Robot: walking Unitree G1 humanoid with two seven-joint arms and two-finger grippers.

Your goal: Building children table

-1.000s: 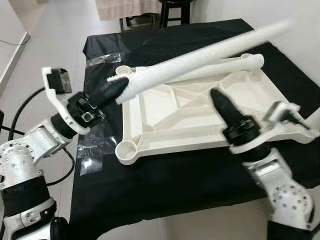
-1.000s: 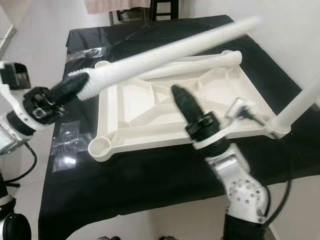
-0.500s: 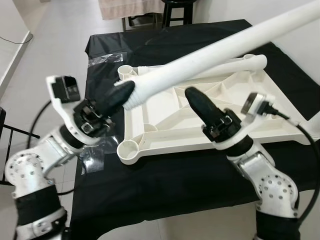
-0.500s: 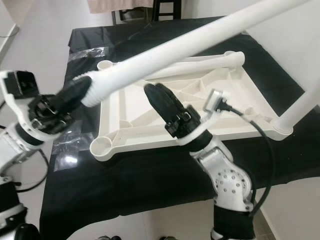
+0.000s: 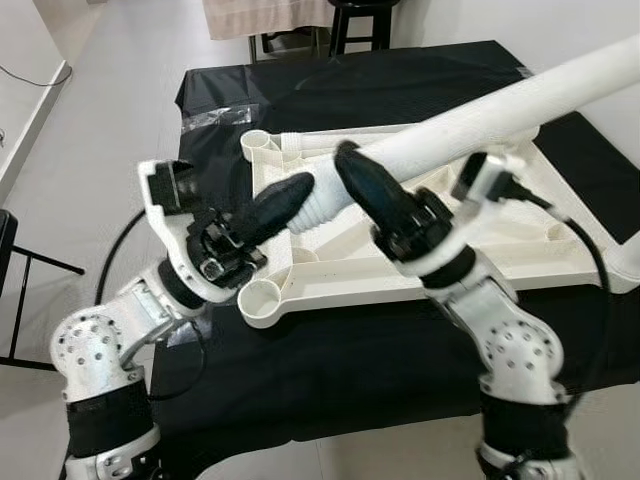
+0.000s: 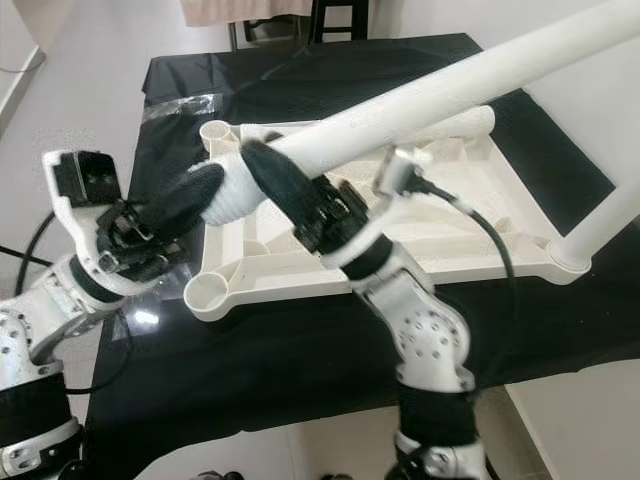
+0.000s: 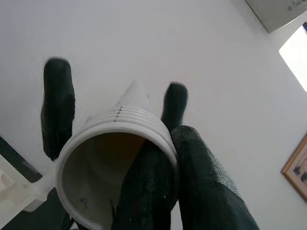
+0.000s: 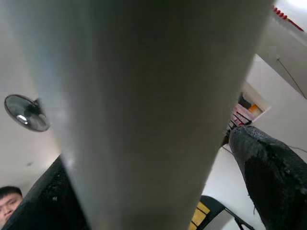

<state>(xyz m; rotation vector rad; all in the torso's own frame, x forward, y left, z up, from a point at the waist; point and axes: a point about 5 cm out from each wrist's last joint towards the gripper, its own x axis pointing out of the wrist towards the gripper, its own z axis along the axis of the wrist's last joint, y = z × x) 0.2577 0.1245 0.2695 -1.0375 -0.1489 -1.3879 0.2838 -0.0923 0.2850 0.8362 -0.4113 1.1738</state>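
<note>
A long white table leg [image 5: 500, 110] slants over the upside-down white table top [image 5: 520, 235], which lies on a black-covered table. My left gripper [image 5: 300, 190] is shut on the leg's ribbed, hollow end [image 7: 115, 158], held above the top's near left corner socket [image 5: 262, 297]. My right gripper [image 5: 350, 165] is open just beside it, one finger on each side of the leg [image 8: 144, 96]; a thin gap shows by one finger [image 8: 268, 163]. A second leg [image 6: 610, 210] stands in the near right corner.
The black cloth [image 5: 330, 370] runs to the table's front edge. Clear plastic wrap [image 5: 215, 118] lies at the far left of the table. A dark stool [image 5: 360, 15] stands behind it, a black frame [image 5: 20, 270] on the floor to the left. A person [image 8: 9, 196] is nearby.
My right gripper has swung up and left from over the table top to straddle the leg. My left gripper has carried the leg's ribbed end right, nearer the corner socket.
</note>
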